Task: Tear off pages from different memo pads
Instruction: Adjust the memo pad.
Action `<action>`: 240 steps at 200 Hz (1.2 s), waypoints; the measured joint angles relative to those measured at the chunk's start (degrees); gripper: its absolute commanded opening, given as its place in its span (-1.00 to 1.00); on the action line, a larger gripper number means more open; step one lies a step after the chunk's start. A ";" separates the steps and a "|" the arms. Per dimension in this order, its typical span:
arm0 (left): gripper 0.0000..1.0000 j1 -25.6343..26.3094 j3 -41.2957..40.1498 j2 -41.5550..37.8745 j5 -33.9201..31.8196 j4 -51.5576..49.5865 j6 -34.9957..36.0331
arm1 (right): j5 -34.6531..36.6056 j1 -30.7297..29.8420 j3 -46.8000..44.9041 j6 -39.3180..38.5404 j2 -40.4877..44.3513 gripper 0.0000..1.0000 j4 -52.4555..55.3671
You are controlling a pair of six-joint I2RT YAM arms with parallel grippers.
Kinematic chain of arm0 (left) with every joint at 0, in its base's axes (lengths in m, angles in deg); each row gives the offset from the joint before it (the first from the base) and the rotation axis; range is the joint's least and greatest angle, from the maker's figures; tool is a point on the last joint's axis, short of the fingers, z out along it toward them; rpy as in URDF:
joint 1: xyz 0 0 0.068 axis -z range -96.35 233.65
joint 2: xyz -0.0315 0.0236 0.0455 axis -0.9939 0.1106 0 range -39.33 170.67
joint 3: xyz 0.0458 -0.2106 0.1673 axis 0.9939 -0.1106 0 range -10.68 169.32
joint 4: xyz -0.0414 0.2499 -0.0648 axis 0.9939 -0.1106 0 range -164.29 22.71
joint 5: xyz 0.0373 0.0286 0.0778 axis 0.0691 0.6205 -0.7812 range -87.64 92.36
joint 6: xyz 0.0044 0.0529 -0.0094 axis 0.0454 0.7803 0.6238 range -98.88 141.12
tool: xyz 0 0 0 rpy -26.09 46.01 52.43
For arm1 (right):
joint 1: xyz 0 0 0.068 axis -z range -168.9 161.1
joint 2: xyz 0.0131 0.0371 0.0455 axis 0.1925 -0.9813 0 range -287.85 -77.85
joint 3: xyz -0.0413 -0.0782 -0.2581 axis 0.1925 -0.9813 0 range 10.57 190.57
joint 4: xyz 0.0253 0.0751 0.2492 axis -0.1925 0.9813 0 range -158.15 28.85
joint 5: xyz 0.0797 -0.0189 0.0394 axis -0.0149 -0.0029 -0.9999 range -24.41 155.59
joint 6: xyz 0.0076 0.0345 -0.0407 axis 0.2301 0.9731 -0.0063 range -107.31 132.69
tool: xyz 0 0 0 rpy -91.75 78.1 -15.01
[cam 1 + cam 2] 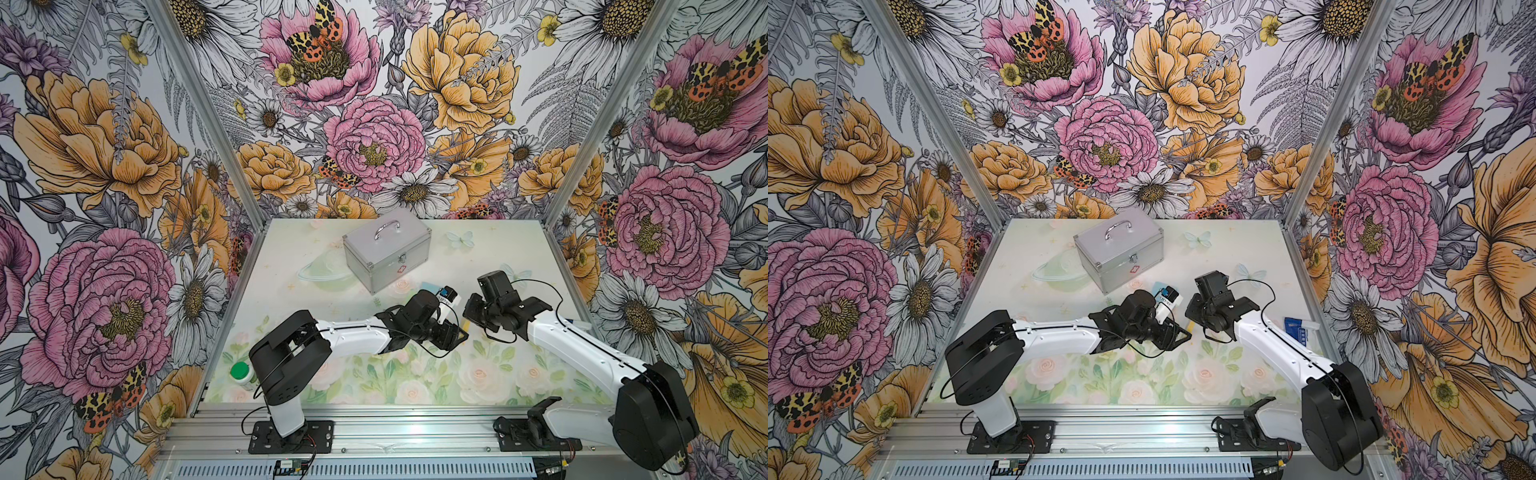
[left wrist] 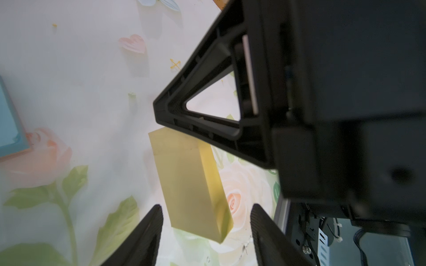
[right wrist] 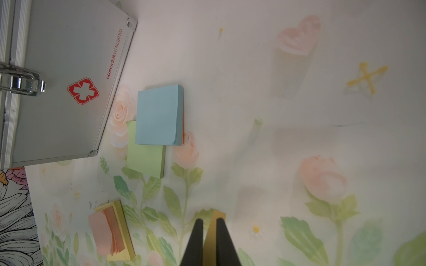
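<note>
Floral table (image 3: 230, 57), "GLosen No.B0169" case (image 3: 64, 69); right claw (image 3: 209, 221) clamped on yellow pad (image 2: 184, 179), left claw (image 2: 206, 206) apart.

The case (image 1: 386, 249) sits mid-frame on the counter (image 1: 291, 249) in both top views; two memo pads (image 3: 159, 115) lie just below-right of it, overlapping; a bottle (image 1: 242, 374) stands lower left.

silver metal case (image 1: 386, 249) shut, handle on top, red cross sticker (image 3: 83, 90) on its latch side, sits back-centre on floral table mat (image 1: 415, 386); green-capped white bottle (image 1: 242, 374) at mat's front-left edge; blue-white packet (image 1: 1301, 329) near right edge; floral wallpaper (image 1: 104, 166) on the walls
</note>
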 measured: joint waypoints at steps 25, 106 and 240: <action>0.25 0.00 0.00 0.02 0.04 0.00 0.00 | 0.00 0.00 0.00 0.07 0.00 -1.00 0.00; 0.19 0.00 1.09 2.03 0.04 -1.11 0.02 | -0.02 -0.04 0.00 0.31 0.00 -1.00 0.00; 0.20 -1.73 1.09 2.03 0.04 -1.44 0.02 | -0.68 -0.04 0.00 0.26 0.00 -1.00 -0.33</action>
